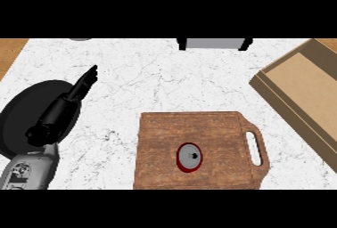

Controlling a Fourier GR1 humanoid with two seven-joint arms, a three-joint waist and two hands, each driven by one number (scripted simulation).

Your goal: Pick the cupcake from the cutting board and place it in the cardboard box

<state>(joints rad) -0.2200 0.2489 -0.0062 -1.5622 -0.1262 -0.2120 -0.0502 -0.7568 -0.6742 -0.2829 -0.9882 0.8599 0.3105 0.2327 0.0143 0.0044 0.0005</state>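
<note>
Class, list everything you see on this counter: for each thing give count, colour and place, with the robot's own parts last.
cupcake: one, red wrapper with grey top, on the cutting board.
cutting board: one, brown wood with a handle slot at its right, lower centre.
cardboard box: one, tan, open, at the right edge.
black plate: one, black, round, at the left.
counter: one, white marble.
grey appliance: one, grey and black, top edge, cut off.
left robot hand: one, black, fingers straight, over the black plate's right side, on a grey forearm.
</note>
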